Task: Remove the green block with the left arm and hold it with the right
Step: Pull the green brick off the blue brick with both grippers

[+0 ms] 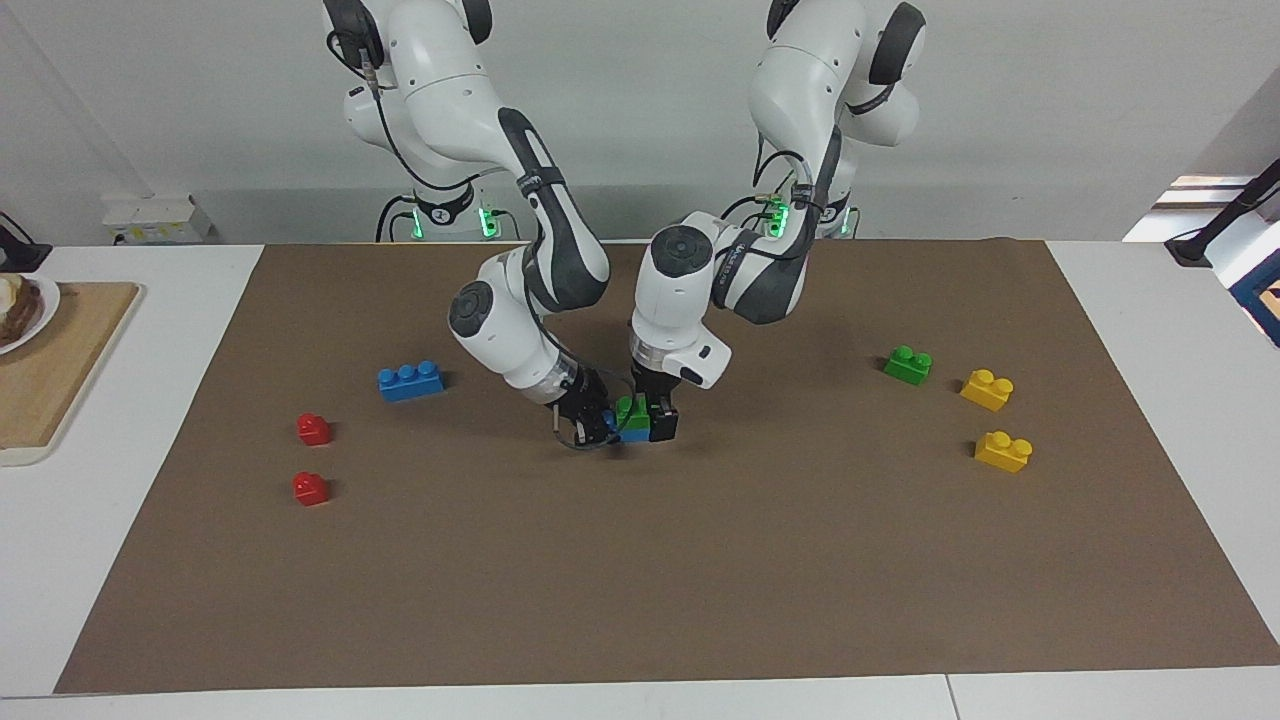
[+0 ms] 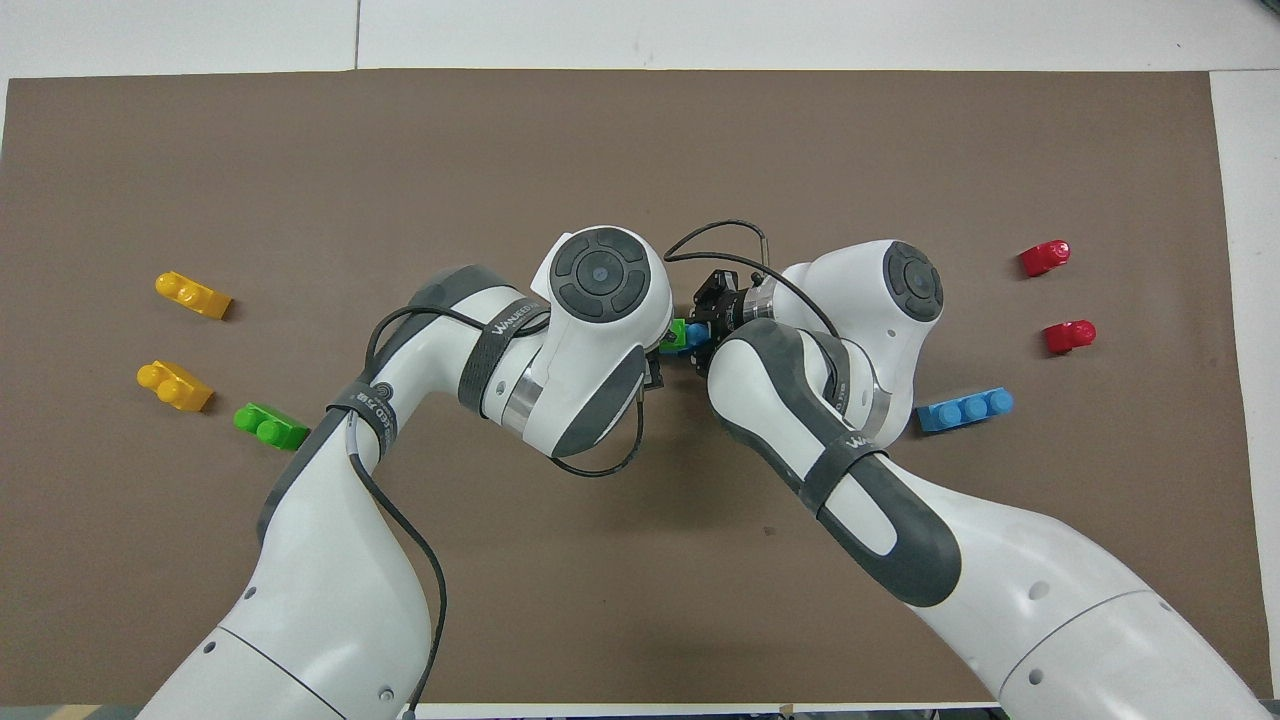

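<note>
A small green block (image 1: 632, 407) sits on a blue brick (image 1: 633, 433) at the middle of the brown mat, just above its surface. My left gripper (image 1: 646, 418) comes down from above and is still open at the green block. My right gripper (image 1: 600, 425) comes in from the side and is shut on the blue brick. In the overhead view the green block (image 2: 673, 335) and the blue brick (image 2: 696, 334) show as slivers between the two hands, with the right gripper (image 2: 712, 325) beside them. A second green block (image 1: 908, 364) lies loose toward the left arm's end.
Two yellow bricks (image 1: 987, 389) (image 1: 1003, 451) lie beside the loose green block. A three-stud blue brick (image 1: 411, 381) and two red pieces (image 1: 313, 429) (image 1: 310, 489) lie toward the right arm's end. A wooden board (image 1: 50, 370) lies off the mat there.
</note>
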